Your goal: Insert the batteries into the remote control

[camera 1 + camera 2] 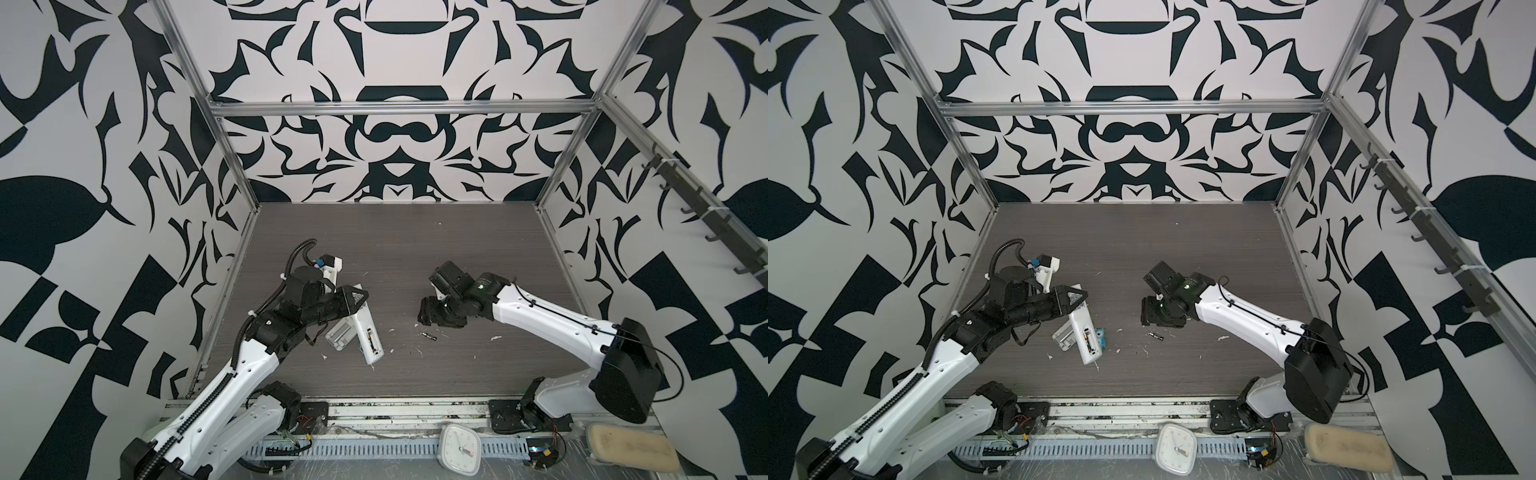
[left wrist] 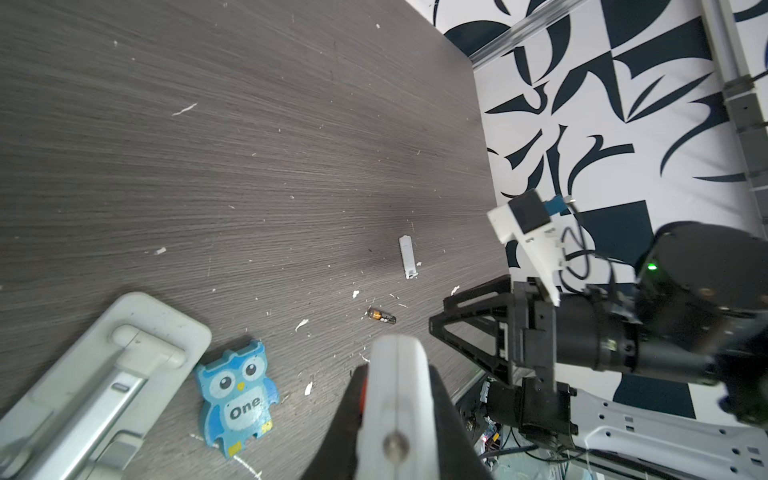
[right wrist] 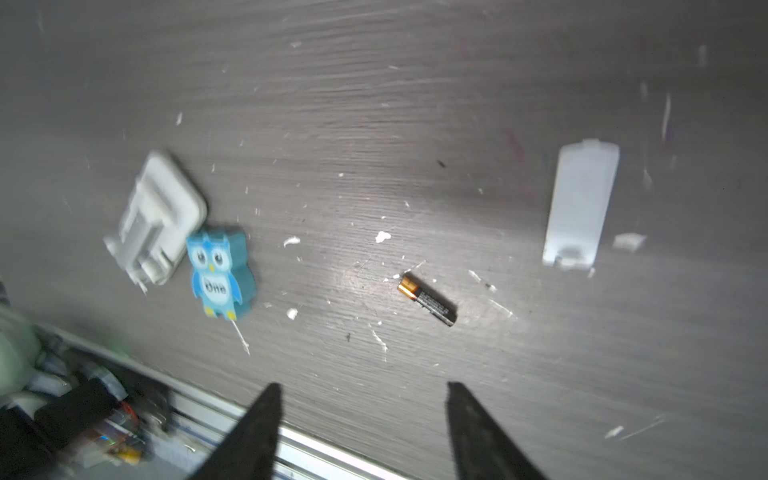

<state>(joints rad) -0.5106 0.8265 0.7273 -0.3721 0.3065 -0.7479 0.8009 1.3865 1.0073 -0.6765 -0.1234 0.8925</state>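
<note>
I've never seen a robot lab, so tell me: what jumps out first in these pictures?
The bold black-and-white patterned walls around the dark wood-grain table grab the eye first. There, the left gripper clamps a long slim white remote control, its battery bay open. A small dark, copper-banded battery lies loose before the open right gripper, near a blue owl figure.

Walls: white panels (image 1: 395, 137) with bold black abstract shapes, at the back and on both sides.
Frame: aluminium rails (image 1: 399, 109) across the upper middle.
Table top (image 1: 415, 249): dark grey wood grain, centre.
Right edge: dark hooks (image 1: 695, 205).
Bottom edge: white clock (image 1: 460, 449), beige pad (image 1: 629, 446).
Light: even.
</note>
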